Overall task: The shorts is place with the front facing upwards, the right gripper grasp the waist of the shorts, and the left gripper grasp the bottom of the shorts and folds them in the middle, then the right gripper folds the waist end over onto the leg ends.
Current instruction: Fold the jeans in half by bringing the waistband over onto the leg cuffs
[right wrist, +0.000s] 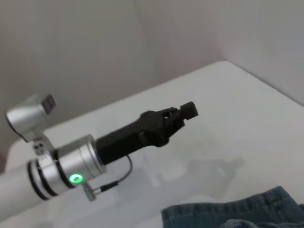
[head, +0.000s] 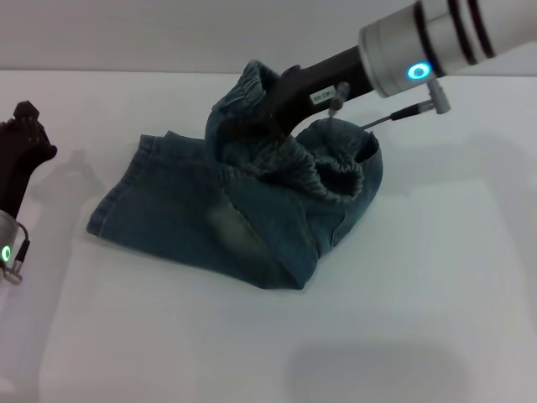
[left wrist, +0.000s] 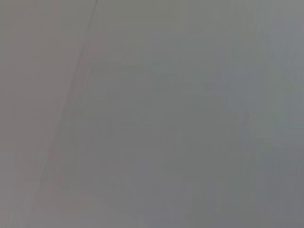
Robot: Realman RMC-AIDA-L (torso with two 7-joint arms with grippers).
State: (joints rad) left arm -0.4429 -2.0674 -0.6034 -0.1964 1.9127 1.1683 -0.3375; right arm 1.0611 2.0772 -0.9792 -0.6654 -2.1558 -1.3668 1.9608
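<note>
- The right tool (head: 267, 113) is clamped on the gathered waistband of the shorts (head: 210, 218), lifted above the folded legs.
- The leg ends (head: 126, 189) lie leftward, the shorts' long axis running that way.
- The left tool (right wrist: 183, 114) hangs parked at the worktop's (head: 403, 319) left edge; its jaws are together.

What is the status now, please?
Right tool shut on the waist, lifting it above the table. Left tool parked at the left edge, off the shorts. Nothing in the way.

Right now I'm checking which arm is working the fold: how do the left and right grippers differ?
The right gripper is at the shorts, holding the gathered waistband up off the table; the left gripper sits away at the table's left edge, touching nothing. The right one is buried in denim; the left stands in plain view. Both are black claws.
</note>
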